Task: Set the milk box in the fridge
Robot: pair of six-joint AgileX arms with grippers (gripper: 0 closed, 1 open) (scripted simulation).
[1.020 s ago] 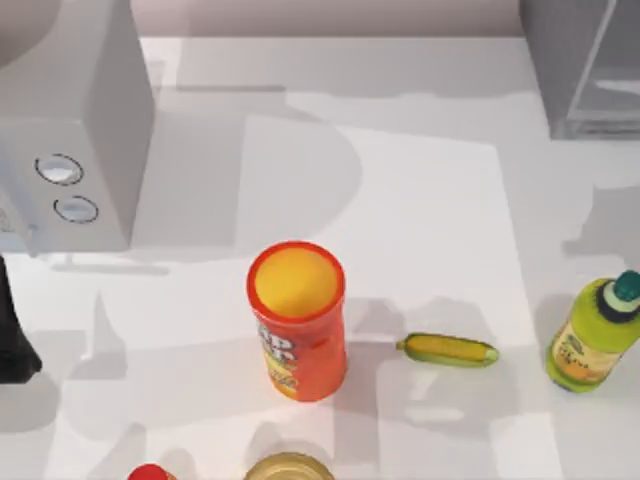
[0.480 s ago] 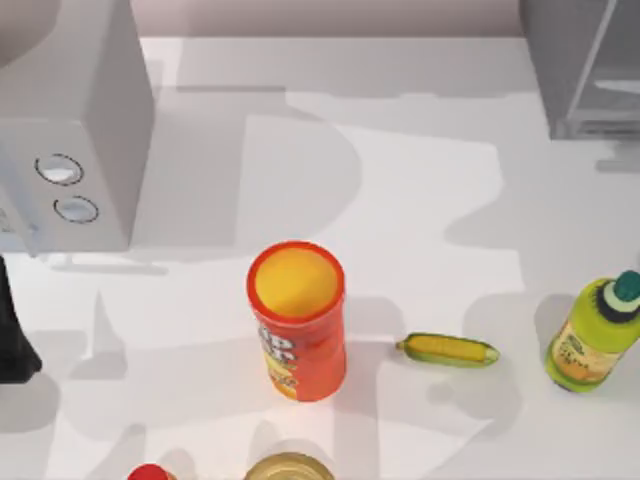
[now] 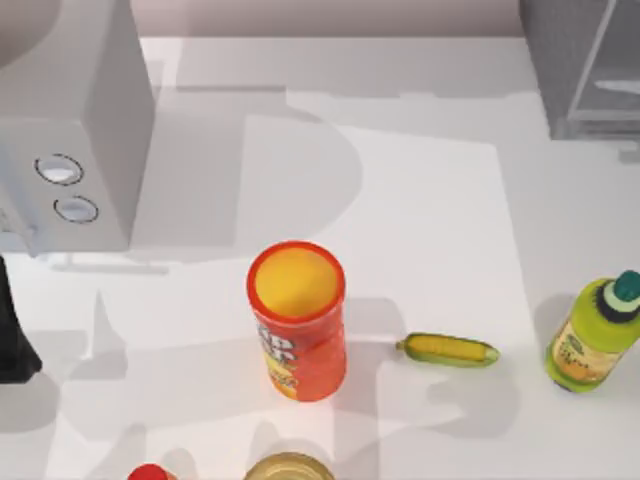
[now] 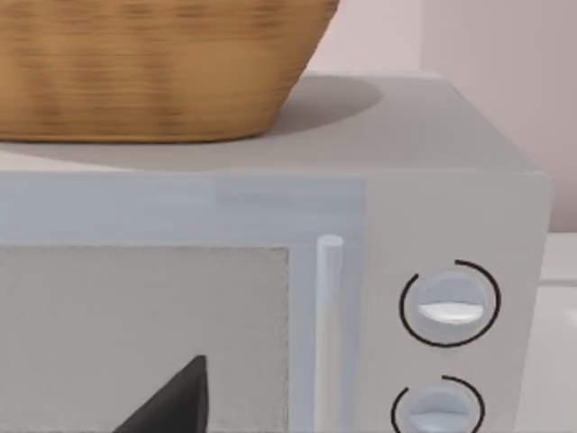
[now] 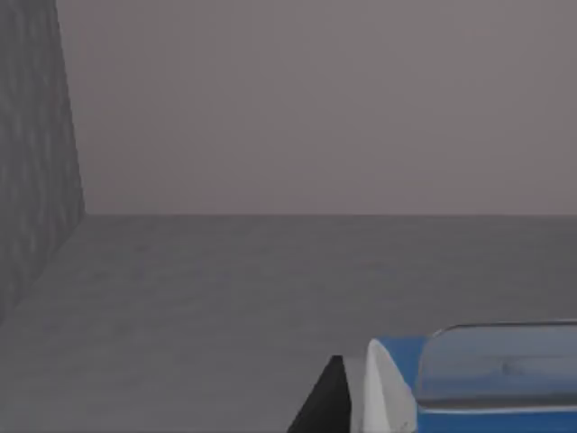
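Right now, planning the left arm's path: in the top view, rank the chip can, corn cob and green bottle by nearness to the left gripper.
From the left gripper, at the left edge:
1. chip can, table middle
2. corn cob, right of the can
3. green bottle, right edge

fridge (image 3: 580, 60) top-right corner, door panel ajar | pale box w/ 2 dials (image 3: 70, 150) far left | orange chip can (image 3: 297, 320) upright, center-front | corn cob (image 3: 448, 350) just right of can | green bottle (image 3: 595, 335) right edge | left arm (image 3: 12, 340) parked at left edge
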